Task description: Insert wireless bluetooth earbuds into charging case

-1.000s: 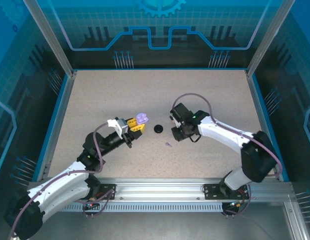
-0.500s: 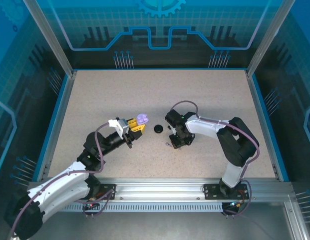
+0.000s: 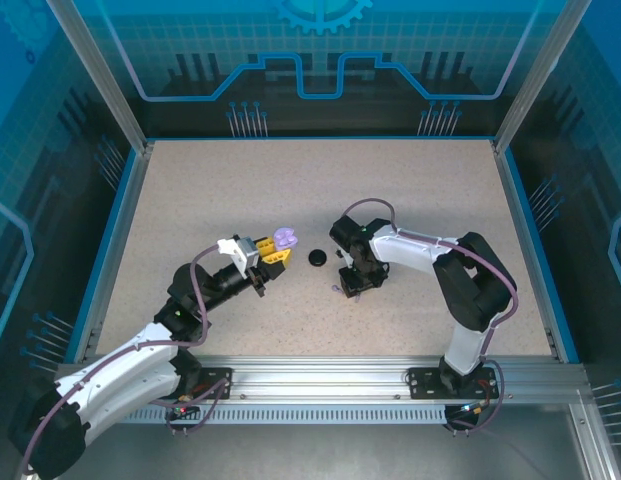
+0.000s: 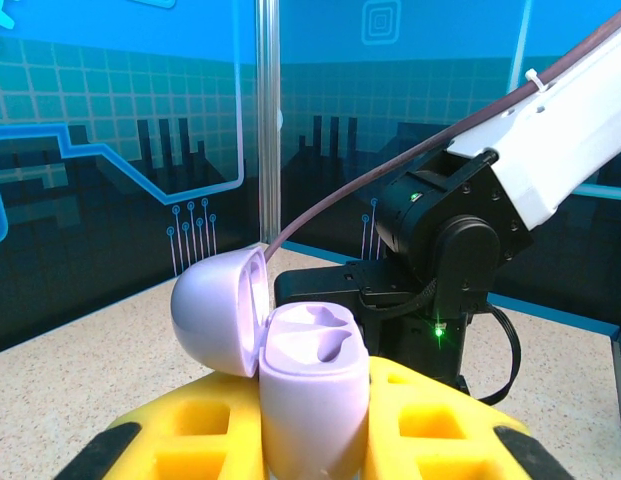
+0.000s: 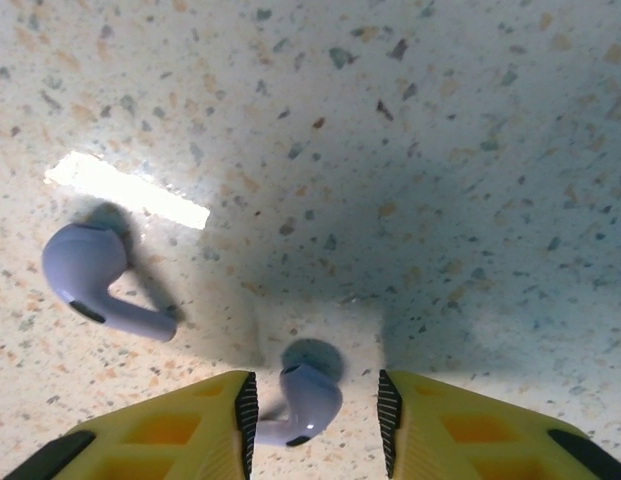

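My left gripper (image 3: pixel 275 251) is shut on a lavender charging case (image 4: pixel 315 390), held upright above the table. Its lid (image 4: pixel 218 310) is swung open to the left and both sockets are bare. From above, the case (image 3: pixel 284 238) sits at the tip of the yellow fingers. My right gripper (image 3: pixel 351 286) points down at the table, jaws open. One lavender earbud (image 5: pixel 308 400) lies on the table between its fingers (image 5: pixel 190 430), its stem toward the left pad, with a gap to the right pad. A second lavender earbud (image 5: pixel 95 275) lies to the left, outside the jaws.
A small black round disc (image 3: pixel 317 258) lies on the speckled table (image 3: pixel 320 190) between the two grippers. The right arm's wrist (image 4: pixel 440 250) stands close behind the held case. Blue walls and metal posts ring the table.
My right arm has swung left and come down over the earbuds, and its jaws have parted around one of them. The left arm and the case have not moved.
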You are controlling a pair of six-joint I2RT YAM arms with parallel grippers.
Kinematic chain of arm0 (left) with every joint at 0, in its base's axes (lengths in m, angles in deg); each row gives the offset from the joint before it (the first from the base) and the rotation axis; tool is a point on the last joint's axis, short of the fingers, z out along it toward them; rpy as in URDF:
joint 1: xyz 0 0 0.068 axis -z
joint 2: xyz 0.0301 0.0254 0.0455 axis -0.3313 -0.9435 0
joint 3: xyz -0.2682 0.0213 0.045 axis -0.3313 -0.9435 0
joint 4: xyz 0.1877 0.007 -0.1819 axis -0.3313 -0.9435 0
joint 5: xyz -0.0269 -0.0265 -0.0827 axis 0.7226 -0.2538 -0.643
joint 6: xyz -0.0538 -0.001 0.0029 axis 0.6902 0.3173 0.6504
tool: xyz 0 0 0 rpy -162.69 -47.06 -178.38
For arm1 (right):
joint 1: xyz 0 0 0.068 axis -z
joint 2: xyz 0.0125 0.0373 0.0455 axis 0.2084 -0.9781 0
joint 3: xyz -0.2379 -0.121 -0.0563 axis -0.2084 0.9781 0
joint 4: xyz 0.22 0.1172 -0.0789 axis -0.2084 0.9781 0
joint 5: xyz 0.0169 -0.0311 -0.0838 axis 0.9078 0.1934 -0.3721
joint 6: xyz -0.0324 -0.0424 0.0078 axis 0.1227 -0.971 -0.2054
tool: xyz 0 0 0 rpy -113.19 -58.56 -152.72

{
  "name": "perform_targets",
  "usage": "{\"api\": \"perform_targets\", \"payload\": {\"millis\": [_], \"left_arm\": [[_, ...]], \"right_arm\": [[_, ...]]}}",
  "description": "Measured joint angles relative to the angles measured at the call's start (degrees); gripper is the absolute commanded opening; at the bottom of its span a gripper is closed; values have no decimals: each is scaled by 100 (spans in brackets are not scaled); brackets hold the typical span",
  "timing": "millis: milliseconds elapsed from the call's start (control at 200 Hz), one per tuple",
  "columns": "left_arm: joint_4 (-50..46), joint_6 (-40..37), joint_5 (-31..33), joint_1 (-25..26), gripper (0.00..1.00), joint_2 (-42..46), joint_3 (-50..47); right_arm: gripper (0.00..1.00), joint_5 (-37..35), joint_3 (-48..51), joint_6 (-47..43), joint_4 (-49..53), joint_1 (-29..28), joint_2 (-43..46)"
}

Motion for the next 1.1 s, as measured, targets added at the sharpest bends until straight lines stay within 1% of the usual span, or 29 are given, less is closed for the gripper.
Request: {"api": "perform_targets", "payload": {"millis": [115, 220, 535, 865, 951, 1101], "left_arm": [[0, -2, 0, 0, 0, 0, 0], [0, -13, 0, 0, 0, 0, 0], [0, -15, 0, 0, 0, 0, 0], [0, -13, 2, 0, 0, 0, 0], [0, -13, 2, 0, 0, 0, 0], [0, -13, 7, 0, 0, 0, 0]], "right_arm": [[48, 72, -2, 131, 74, 0, 0], [49, 85, -2, 173, 144, 0, 0], [45, -44, -37, 190, 334, 0, -33], [44, -105, -57, 192, 356, -17, -214], [41, -197, -70, 190, 365, -33, -214], [38, -299, -70, 188, 446, -39, -214]]}}
